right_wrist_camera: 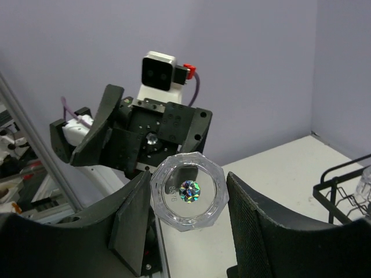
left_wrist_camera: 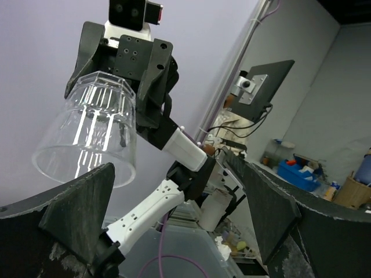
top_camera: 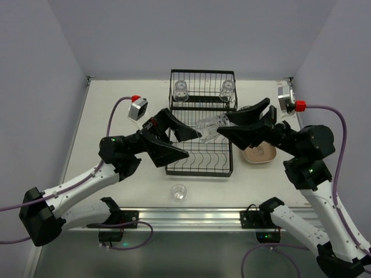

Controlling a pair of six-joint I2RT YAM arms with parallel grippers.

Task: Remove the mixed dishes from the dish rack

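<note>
1 clear glass (top_camera: pixel 208 125) is held over the dish rack (top_camera: pixel 199 172) by the half-closed right gripper (right_wrist_camera: pixel 188 200); the left gripper (top_camera: pixel 194 145) is spread wide, empty. Light, slick and breakable, it is judged best clamped gently across its wall.

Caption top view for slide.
Right end effector holds a clear glass above the dish rack; left end effector open beside it.

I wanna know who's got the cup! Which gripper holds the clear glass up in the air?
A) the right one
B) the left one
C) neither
A: the clear glass sits clamped in the right gripper, while the left gripper is wide open.
</note>
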